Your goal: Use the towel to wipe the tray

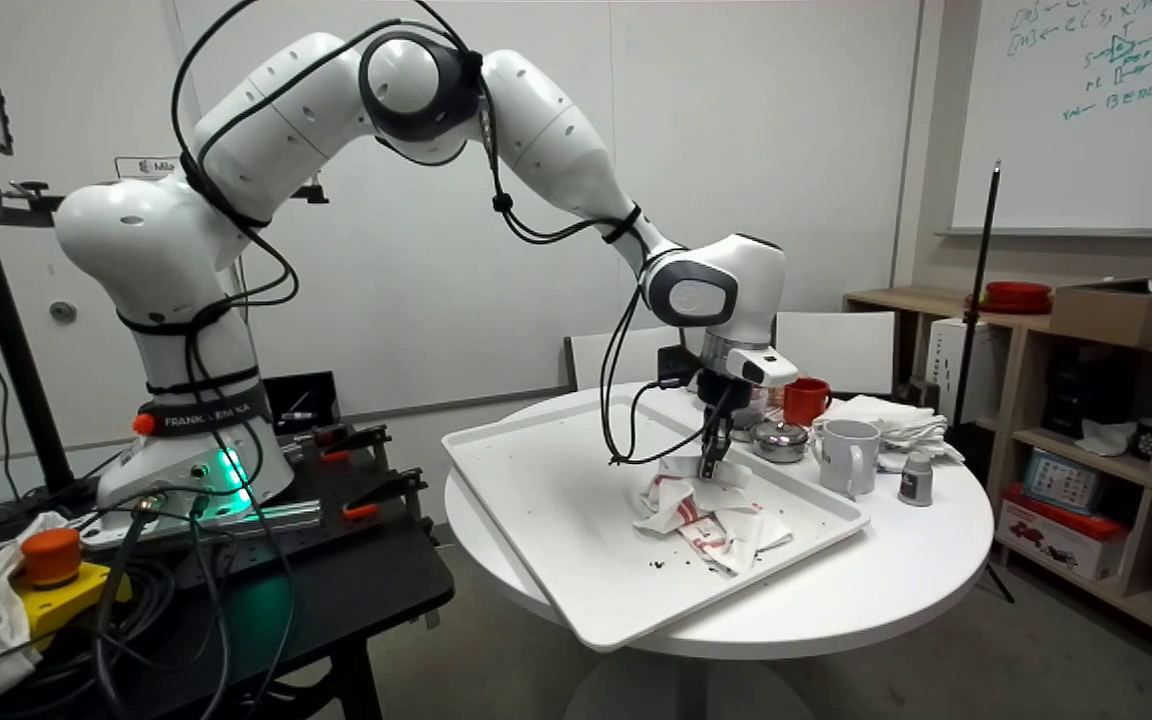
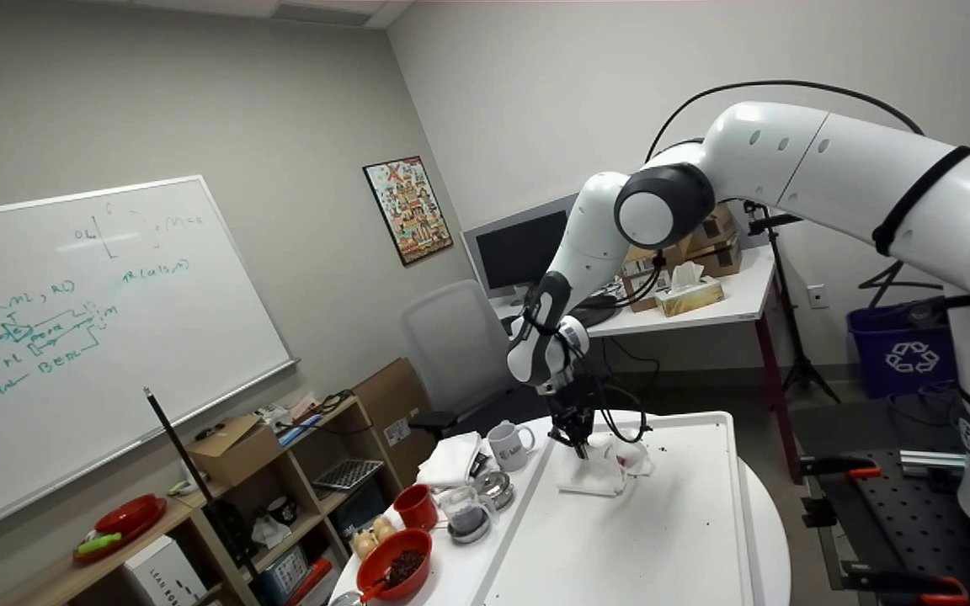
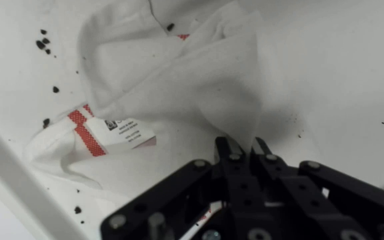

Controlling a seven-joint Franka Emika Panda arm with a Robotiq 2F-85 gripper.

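Finding: the claw [image 3: 243, 146] is pressed together on a fold of the towel [image 3: 178, 96], which rises into its grip in the wrist view. The remainder lies bunched on the tray [image 1: 556, 490], toward the side nearest the grey mug [image 1: 848, 458], and the tray rests on the round tabletop [image 1: 916, 565]. Dark specks [image 3: 40, 44] sit uncollected beside the towel, several between it and the low rim [image 3: 20, 186]. I judge the wiping step to be in hand and incomplete.

Recommendation: I should hold the claw low enough for the towel to drag flat, without driving it into the tray's surface. A slow stroke should lead with the broad, crumpled part, since the pinched fold alone would probably miss specks. I would sweep along the rim rather than over it, lest specks land on the tabletop.
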